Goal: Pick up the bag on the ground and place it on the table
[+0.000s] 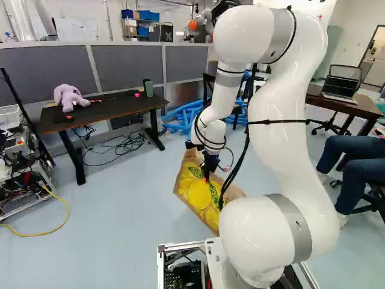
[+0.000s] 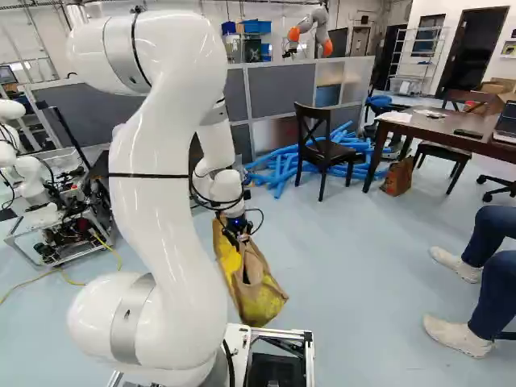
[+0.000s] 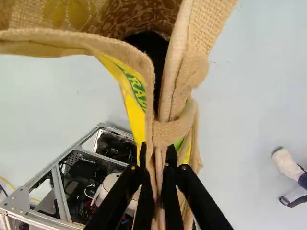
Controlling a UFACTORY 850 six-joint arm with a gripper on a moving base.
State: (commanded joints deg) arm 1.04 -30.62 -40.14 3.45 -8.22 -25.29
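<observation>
My gripper (image 1: 210,164) is in front of the arm in the left base view, at the top of the yellow and tan bag (image 1: 197,191). The bag hangs tilted in that view; in the right base view the bag (image 2: 260,300) shows its tan folded side. In the wrist view the gripper (image 3: 159,179) is shut on the bag's burlap edge and handle (image 3: 172,128), pinched between both fingers. A dark table (image 1: 103,112) with a purple plush toy on it stands at the left of the left base view. The bag's lower end is partly hidden by the arm.
Blue tubes (image 2: 282,165) lie beside a dark chair (image 2: 322,153). Cables (image 1: 120,143) lie under the dark table. A cart of equipment (image 1: 24,174) stands at the far left. Another table (image 2: 439,125) is at the right. Another robot (image 2: 310,34) shows behind the partition.
</observation>
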